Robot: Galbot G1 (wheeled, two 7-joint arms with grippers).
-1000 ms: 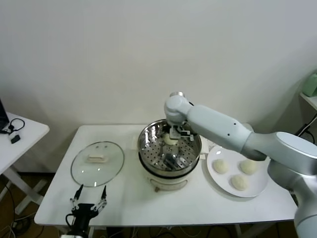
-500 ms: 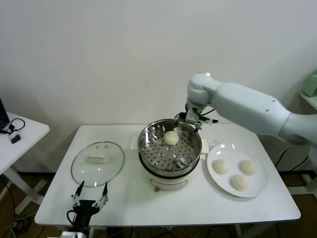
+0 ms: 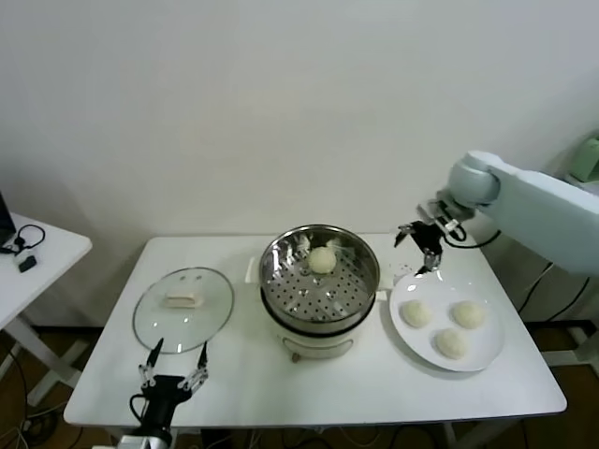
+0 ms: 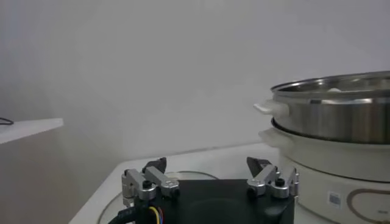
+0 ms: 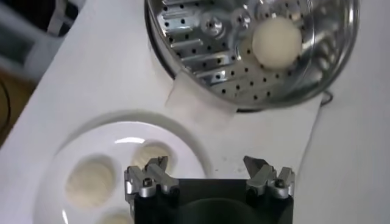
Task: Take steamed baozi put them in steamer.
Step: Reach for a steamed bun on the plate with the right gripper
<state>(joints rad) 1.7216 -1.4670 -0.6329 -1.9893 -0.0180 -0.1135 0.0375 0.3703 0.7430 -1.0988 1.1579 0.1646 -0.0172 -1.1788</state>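
Note:
The steamer point(image 3: 281, 295) stands mid-table, a shiny perforated basket on a cream pot base. One steamed baozi point(image 3: 323, 260) lies inside it near the back; in the right wrist view that baozi point(image 5: 277, 41) rests on the basket point(image 5: 201, 55). Three more baozi point(image 3: 416, 313) point(image 3: 468, 314) point(image 3: 452, 343) sit on the white plate point(image 3: 447, 369) at the right. My right gripper point(image 3: 416, 251) hangs open and empty in the air between the steamer and the plate's far edge; its fingers show open point(image 5: 206, 163). My left gripper point(image 3: 172, 360) is parked open at the table's front left edge.
A round glass lid point(image 3: 150, 323) with a cream handle point(image 3: 182, 299) lies flat left of the steamer. A small side table point(image 3: 56, 253) with black cables stands at the far left. A shelf with a green object point(image 3: 588, 159) is at the far right.
My right gripper rose out of the steamer and swung right toward the plate, staying open. The baozi stayed in the basket. The left arm has barely moved.

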